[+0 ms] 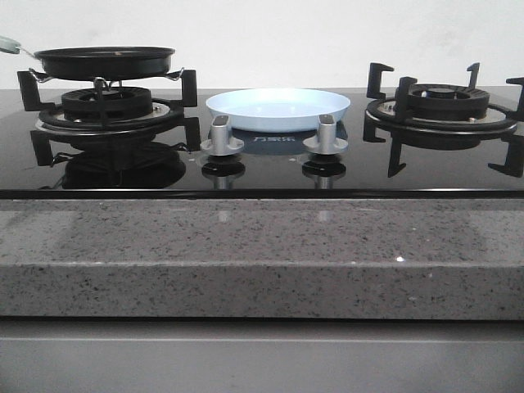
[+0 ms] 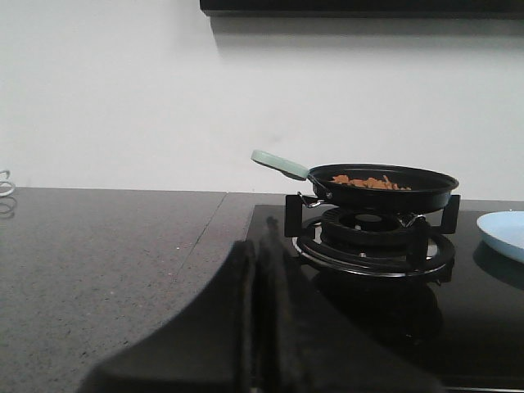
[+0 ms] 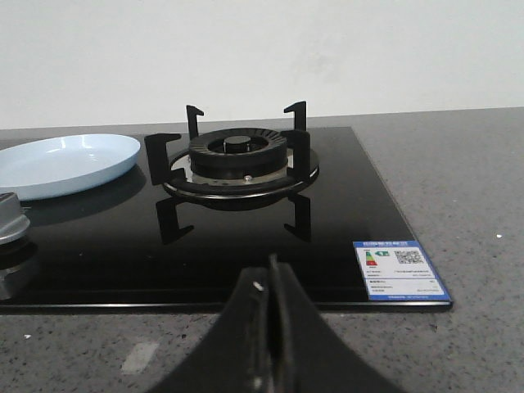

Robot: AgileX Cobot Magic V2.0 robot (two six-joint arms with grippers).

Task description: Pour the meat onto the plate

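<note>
Closest to the front camera: speckled grey tabletop, then black glass hob with two silver knobs. Beyond the knobs, at 12 o'clock: pale-blue plate, bare. At 10 o'clock: black frying pan on the left burner, holding the meat, a low heap of tan slices. Left hand and right hand: both pressed shut, holding nothing, well apart from pan and plate. Likely risks: gripping that slim handle poorly and rolling the pan, or tipping short of the plate and scattering slices on glass. Handle long axis pointing toward 9 o'clock, slightly upward, away from the plate.
</note>
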